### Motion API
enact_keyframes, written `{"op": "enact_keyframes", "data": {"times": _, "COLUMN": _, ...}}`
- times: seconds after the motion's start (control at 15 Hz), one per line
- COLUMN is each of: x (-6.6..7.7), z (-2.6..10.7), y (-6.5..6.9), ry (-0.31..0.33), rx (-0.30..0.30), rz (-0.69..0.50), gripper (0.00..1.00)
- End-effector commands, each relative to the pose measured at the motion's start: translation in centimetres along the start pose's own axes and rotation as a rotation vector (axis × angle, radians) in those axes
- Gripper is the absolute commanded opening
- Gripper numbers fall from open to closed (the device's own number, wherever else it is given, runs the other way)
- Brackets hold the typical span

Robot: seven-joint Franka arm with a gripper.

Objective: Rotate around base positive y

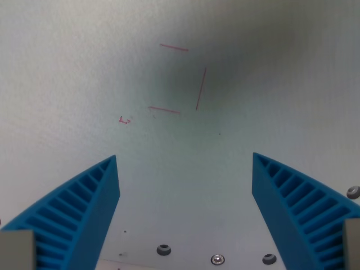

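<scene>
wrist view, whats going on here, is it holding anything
Nothing is held. The gripper is open, its two blue ribbed fingers spread wide with only bare white surface between them. On that surface, above the fingers, are three thin red lines forming a partial square, and a small red mark to their left. A few screws show along the bottom edge. No object is in view to grasp.

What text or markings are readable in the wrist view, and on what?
No readable words, brands or numbers.
Three red line segments drawn on the white surface: strokes only, no characters.
Small red mark towards the wrist view's left of them: too small to read.
Blue gripper fingers: no label visible.
</scene>
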State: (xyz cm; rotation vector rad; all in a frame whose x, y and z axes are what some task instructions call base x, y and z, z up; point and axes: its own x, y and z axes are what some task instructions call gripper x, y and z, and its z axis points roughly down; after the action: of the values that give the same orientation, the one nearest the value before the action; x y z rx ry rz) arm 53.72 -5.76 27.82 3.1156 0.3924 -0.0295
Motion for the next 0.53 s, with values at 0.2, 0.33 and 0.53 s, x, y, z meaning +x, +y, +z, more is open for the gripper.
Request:
{"op": "enact_keyframes", "data": {"times": 0.2, "x": 0.01, "z": -0.21, "y": 0.02, "ry": -0.029, "rx": 0.007, "rz": 0.000, "gripper": 1.00}}
{"op": "enact_keyframes", "data": {"times": 0.33, "x": 0.01, "z": -0.21, "y": 0.02, "ry": -0.052, "rx": 0.013, "rz": 0.000, "gripper": 1.00}}
{"op": "enact_keyframes", "data": {"times": 0.53, "x": 0.01, "z": -0.21, "y": 0.02, "ry": -0.086, "rx": 0.022, "rz": 0.000, "gripper": 1.00}}
